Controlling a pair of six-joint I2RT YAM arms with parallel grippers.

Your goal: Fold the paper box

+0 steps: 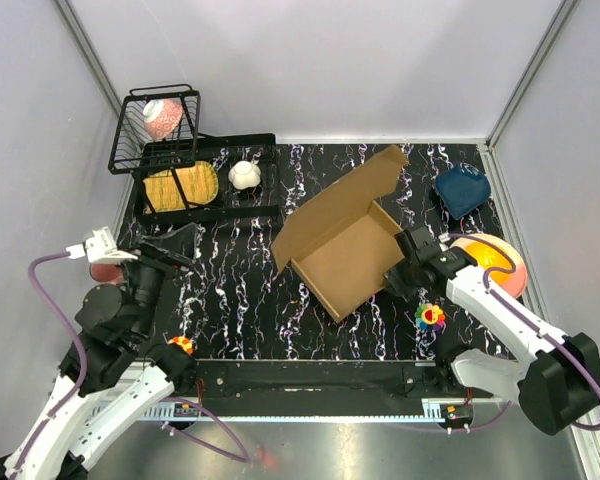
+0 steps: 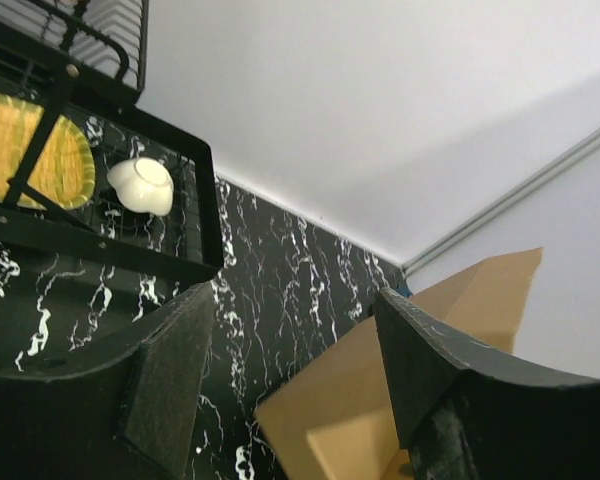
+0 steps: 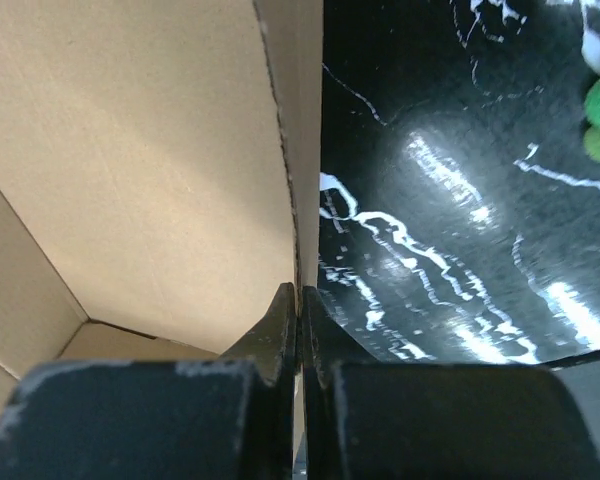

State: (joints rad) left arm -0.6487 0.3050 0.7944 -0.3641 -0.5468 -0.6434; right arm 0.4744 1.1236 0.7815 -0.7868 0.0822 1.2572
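Right gripper [image 3: 298,297] pinches the right wall of the box [image 1: 345,245], mid-frame. Left gripper [image 2: 290,325] gapes, holding nothing, lower left. Upper left, the rack [image 1: 212,212] holds a white dish [image 1: 244,175] and a yellow item [image 1: 180,186]; the basket [image 1: 130,135] holds a pink item [image 1: 162,117].

Left end effector [image 2: 295,345] gapes; right end effector [image 3: 300,300] pinched closed.

I'm looking into a lab test cell: plain white panels [image 1: 330,60] on metal rails [image 1: 528,70] box in my black marbled desk [image 1: 240,300] on three sides.
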